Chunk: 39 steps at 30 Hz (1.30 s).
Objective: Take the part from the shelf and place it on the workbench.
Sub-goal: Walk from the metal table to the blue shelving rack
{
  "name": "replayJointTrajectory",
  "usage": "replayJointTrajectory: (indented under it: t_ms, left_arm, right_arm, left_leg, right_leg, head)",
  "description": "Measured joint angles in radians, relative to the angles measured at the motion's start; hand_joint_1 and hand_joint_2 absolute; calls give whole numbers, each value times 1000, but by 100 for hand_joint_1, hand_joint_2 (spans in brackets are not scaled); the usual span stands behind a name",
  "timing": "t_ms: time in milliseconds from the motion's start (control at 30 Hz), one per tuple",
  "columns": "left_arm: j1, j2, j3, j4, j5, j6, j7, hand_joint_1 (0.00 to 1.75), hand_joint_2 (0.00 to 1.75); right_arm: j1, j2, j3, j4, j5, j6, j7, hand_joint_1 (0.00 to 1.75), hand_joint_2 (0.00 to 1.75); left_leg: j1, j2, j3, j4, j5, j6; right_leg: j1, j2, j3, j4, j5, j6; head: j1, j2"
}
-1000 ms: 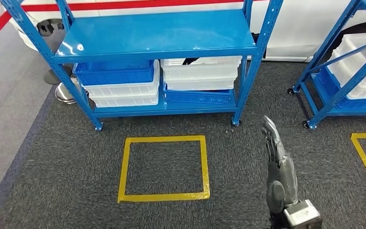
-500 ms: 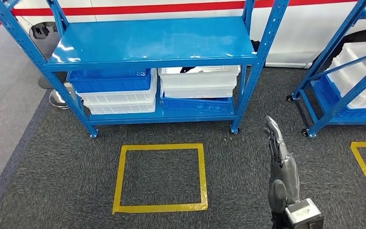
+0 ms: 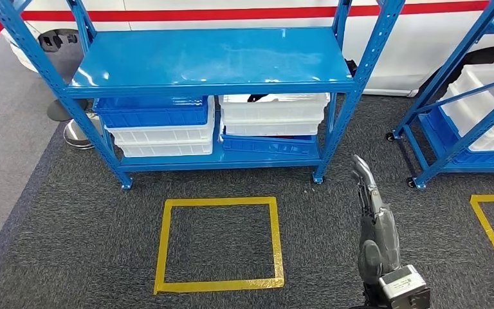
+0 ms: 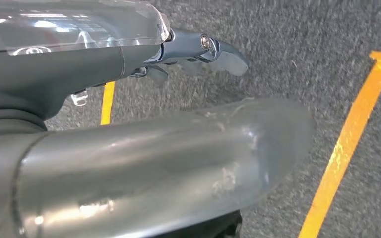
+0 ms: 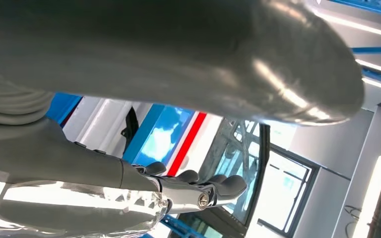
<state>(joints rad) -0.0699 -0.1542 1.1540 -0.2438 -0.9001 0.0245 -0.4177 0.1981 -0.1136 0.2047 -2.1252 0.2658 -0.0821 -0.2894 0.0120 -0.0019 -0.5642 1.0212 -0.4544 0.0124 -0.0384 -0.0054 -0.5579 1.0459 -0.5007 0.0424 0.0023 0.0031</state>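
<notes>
With fingers straight and holding nothing, right hand [image 3: 374, 215] hangs near the shelf [image 3: 212, 58]; left hand [image 4: 198, 52] also empty. Part hard to identify; dark item in white bin [image 3: 273, 112].

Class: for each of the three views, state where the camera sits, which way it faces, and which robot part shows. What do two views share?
Head: high on the body, looking down at the shelf and yellow square; right hand shows.
Left wrist: behind the left hand, facing the carpet.
Right wrist: behind the right hand, facing upward past blue shelf frames.
Shared: head and left wrist both show yellow tape on carpet.
</notes>
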Motion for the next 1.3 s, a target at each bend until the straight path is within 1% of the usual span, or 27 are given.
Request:
replayJointTrajectory:
  t_ms: [33,100,133,167,200,233,267,300,333,367,467,533,633,667,700,733,800,833,867,967,1033,1067,1133,1167,1200,1233,1300]
  left_arm:
    - [-1,0,0,0,0,0,0,0,0]
    - [-3,0,0,0,0,0,0,0,0]
    - [-3,0,0,0,0,0,0,0,0]
    - [-3,0,0,0,0,0,0,0,0]
    - [-2,0,0,0,0,0,0,0,0]
    - [-2,0,0,0,0,0,1,0,0]
    - [-2,0,0,0,0,0,1,0,0]
    - [-2,-1,0,0,0,0,1,0,0]
    - [-2,-3,0,0,0,-1,1,0,0]
    - [-2,-4,0,0,0,-1,2,0,0]
    - [-2,-3,0,-1,-1,0,4,0,0]
    - [-2,-1,0,-2,-2,1,7,0,0]
    - [1,-1,0,-2,-6,2,13,0,0]
    - [3,-1,0,-2,-7,2,16,0,0]
    - [6,-1,0,-2,-9,3,19,0,0]
    - [8,-1,0,-2,-10,4,22,0,0]
    - [11,-1,0,-2,-12,3,25,0,0]
    - [10,-2,0,-2,-12,2,24,0,0]
    - [10,-2,0,-2,-12,-1,22,0,0]
    - [9,-3,0,-2,-12,-3,18,0,0]
    - [9,-3,0,-2,-12,-3,17,0,0]
    - [8,-3,0,-2,-12,-3,17,0,0]
    - [7,-4,0,-2,-12,-3,16,0,0]
    - [7,-4,0,-2,-12,-3,16,0,0]
    - [7,-4,0,-2,-12,-3,16,0,0]
    - [8,-4,0,-2,-12,-3,16,0,0]
    - [8,-5,0,-2,-12,-2,17,0,0]
  right_arm:
    - [0,0,0,0,0,0,0,0,0]
    - [1,0,-1,0,0,0,0,0,0]
    - [2,-1,-2,0,0,0,0,0,0]
    - [4,-1,-2,1,0,0,1,0,0]
    - [4,-1,-2,1,0,0,1,0,0]
    - [5,-1,-2,1,-1,0,1,0,0]
    - [5,-1,-2,1,-1,0,1,0,0]
    - [5,-1,-2,1,-1,0,1,0,0]
    - [5,-1,-2,1,-1,0,1,0,0]
    - [6,-1,-2,1,-1,0,1,0,0]
    - [11,-1,-2,0,-3,0,1,0,0]
    - [14,-1,-2,0,-5,1,1,0,0]
    - [18,0,-3,1,-7,2,2,0,0]
    - [21,0,-3,1,-7,2,2,0,0]
    - [25,0,-2,2,-7,2,2,0,0]
    - [28,0,-3,2,-7,2,2,0,0]
    - [33,0,-3,2,-7,2,2,0,0]
    - [34,0,-3,2,-7,2,2,0,0]
    - [34,0,-3,2,-7,2,1,0,0]
    - [34,0,-4,1,-7,2,1,0,0]
    - [33,0,-6,1,-7,2,2,0,0]
    - [33,0,-6,0,-7,2,2,0,0]
    - [34,0,-7,0,-7,2,3,0,0]
    - [36,0,-7,0,-6,2,4,0,0]
    - [36,0,-7,0,-6,2,4,0,0]
    - [37,0,-7,0,-6,2,4,0,0]
    - [37,0,-7,0,-6,2,5,0,0]
  left_leg:
    - [-1,0,3,-5,4,9]
    - [-8,1,2,-7,5,22]
    - [-14,1,2,-6,4,26]
    - [-20,0,2,-6,2,29]
    - [-25,-1,4,-5,1,32]
    - [-31,-2,6,-5,-1,35]
    - [-35,-4,9,-4,-3,37]
    - [-41,-5,11,-4,-5,38]
    - [-45,-6,12,-3,-8,37]
    - [-47,-6,11,-2,-11,36]
    - [-47,-4,12,4,-19,24]
    - [-43,-4,-4,47,-46,6]
    - [-18,-3,-93,216,-121,-21]
    - [-10,-3,-118,257,-128,-29]
    - [-2,-3,-127,266,-117,-36]
    - [5,-2,-118,236,-87,-42]
    - [15,0,-66,113,-12,-55]
    - [16,0,-42,58,7,-53]
    - [15,1,-27,27,12,-48]
    - [10,0,-16,10,-2,-16]
    - [9,-1,-2,4,-7,1]
    - [8,-2,4,2,-9,8]
    - [0,-2,12,2,-17,20]
    - [-5,-2,16,2,-22,24]
    - [-10,-3,22,2,-27,28]
    - [-16,-4,30,2,-33,30]
    - [-25,-6,50,1,-47,32]
  right_leg:
    - [0,0,-15,33,-22,0]
    - [4,1,-77,154,-84,-4]
    - [8,2,-108,214,-105,-7]
    - [12,2,-129,248,-108,-11]
    - [17,2,-131,245,-92,-16]
    - [23,2,-115,205,-59,-25]
    - [31,3,-85,140,-21,-37]
    - [37,2,-56,77,5,-49]
    - [42,0,-33,27,22,-58]
    - [46,-2,-21,-1,27,-63]
    - [42,-3,-12,-19,27,-66]
    - [31,-5,-1,-31,29,-69]
    - [23,-8,8,-36,24,-70]
    - [20,-7,10,-35,21,-66]
    - [15,-7,14,-35,17,-62]
    - [10,-6,20,-34,12,-55]
    - [0,-5,35,-33,-1,-39]
    - [-1,-5,39,-30,-8,-30]
    - [0,-5,42,-31,-12,-21]
    - [-1,-6,51,-29,-13,-1]
    - [-3,-6,39,10,-29,3]
    - [-2,-5,14,56,-49,3]
    - [5,-4,-69,186,-98,-1]
    - [9,-3,-109,236,-110,-4]
    - [13,-3,-136,258,-104,-8]
    - [18,-2,-144,245,-78,-16]
    - [34,0,-116,136,14,-41]
  head:
    - [1,0]
    - [3,0]
    - [3,0]
    - [3,0]
    - [3,0]
    - [3,0]
    - [3,0]
    - [2,0]
    - [1,0]
    - [1,0]
    - [0,0]
    - [-5,0]
    - [-11,0]
    - [-11,0]
    - [-11,0]
    - [-11,0]
    - [-12,0]
    - [-14,0]
    - [-15,0]
    - [-15,0]
    - [-10,0]
    - [-7,0]
    - [-3,0]
    - [-1,0]
    - [-1,0]
    - [0,0]
    - [1,0]
